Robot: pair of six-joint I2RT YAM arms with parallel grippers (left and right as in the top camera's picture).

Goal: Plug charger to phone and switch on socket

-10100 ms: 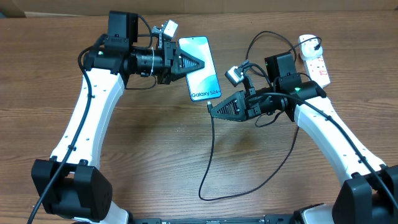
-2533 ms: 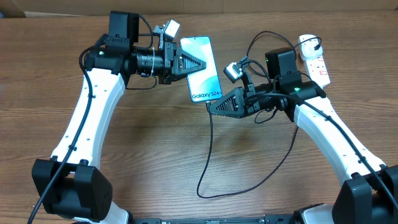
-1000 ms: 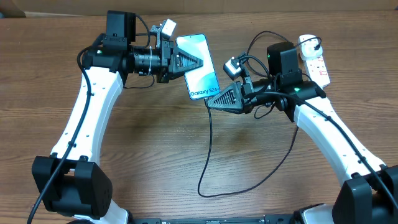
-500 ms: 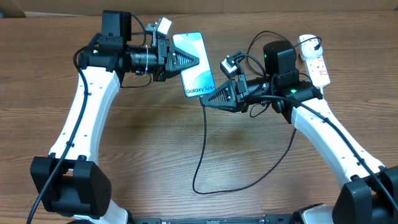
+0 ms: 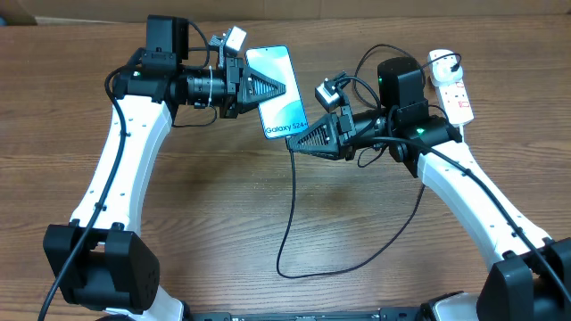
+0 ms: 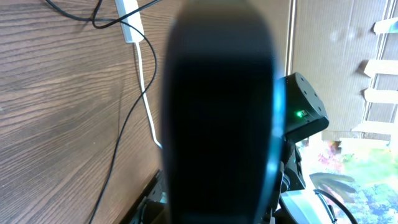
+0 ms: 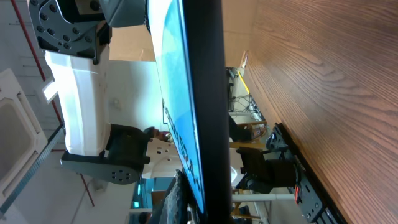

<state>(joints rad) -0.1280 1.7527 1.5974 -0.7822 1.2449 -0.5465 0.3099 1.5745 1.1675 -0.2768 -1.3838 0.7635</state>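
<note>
Phone [image 5: 284, 111] screen, overhead: "Galaxy S24" in dark letters near lower edge, last characters unclear. Wrist views: nothing legible. Socket [image 5: 457, 96] markings too small.

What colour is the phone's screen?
The phone screen is bright blue-cyan; best seen in the overhead view.

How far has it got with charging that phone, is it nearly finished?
Done: the left gripper holds the phone up, and the right gripper grips the charger by its tip. In hand: that tip is at the phone's lower edge; whether it is seated I cannot tell. To do: switching on the socket, which lies untouched beside the right arm.
</note>
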